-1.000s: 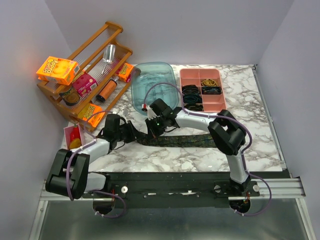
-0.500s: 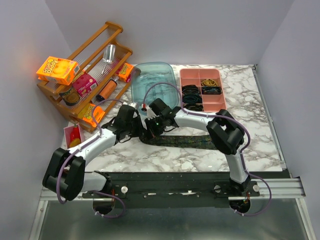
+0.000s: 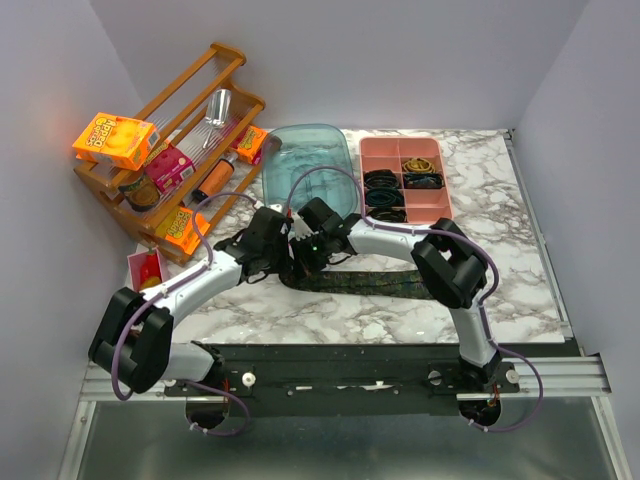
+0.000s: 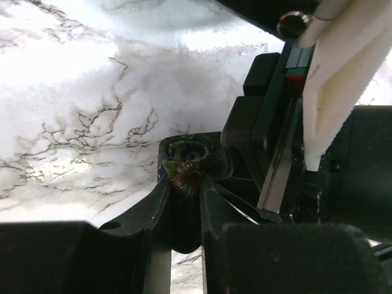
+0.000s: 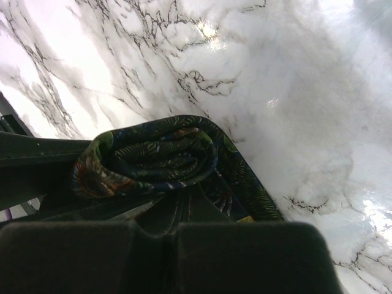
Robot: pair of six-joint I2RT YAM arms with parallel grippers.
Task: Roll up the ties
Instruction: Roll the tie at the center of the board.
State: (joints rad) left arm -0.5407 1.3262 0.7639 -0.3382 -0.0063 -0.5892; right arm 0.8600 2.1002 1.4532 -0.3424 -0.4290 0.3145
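Observation:
A dark tie with a green, blue and orange leaf pattern [image 3: 385, 282] lies flat across the marble table [image 3: 500, 270], its left end wound into a small roll. My left gripper [image 3: 283, 253] and right gripper [image 3: 303, 258] meet at that roll. In the left wrist view the roll [image 4: 187, 164] sits pinched between the narrow jaws of the left gripper [image 4: 185, 174], with the right gripper's body close on the right. In the right wrist view the roll [image 5: 147, 156] lies just past the right gripper [image 5: 177, 199], whose jaws are shut on the tie's fabric.
A wooden rack [image 3: 180, 150] with snack boxes and bottles stands at the back left. A teal bin [image 3: 310, 170] and a pink compartment tray [image 3: 432, 205] holding rolled dark ties stand behind the grippers. A red-and-yellow packet [image 3: 148, 272] lies at the left.
My left arm has risen a little and turned at the tie's rolled end beside the right gripper. The right gripper has stayed at the roll.

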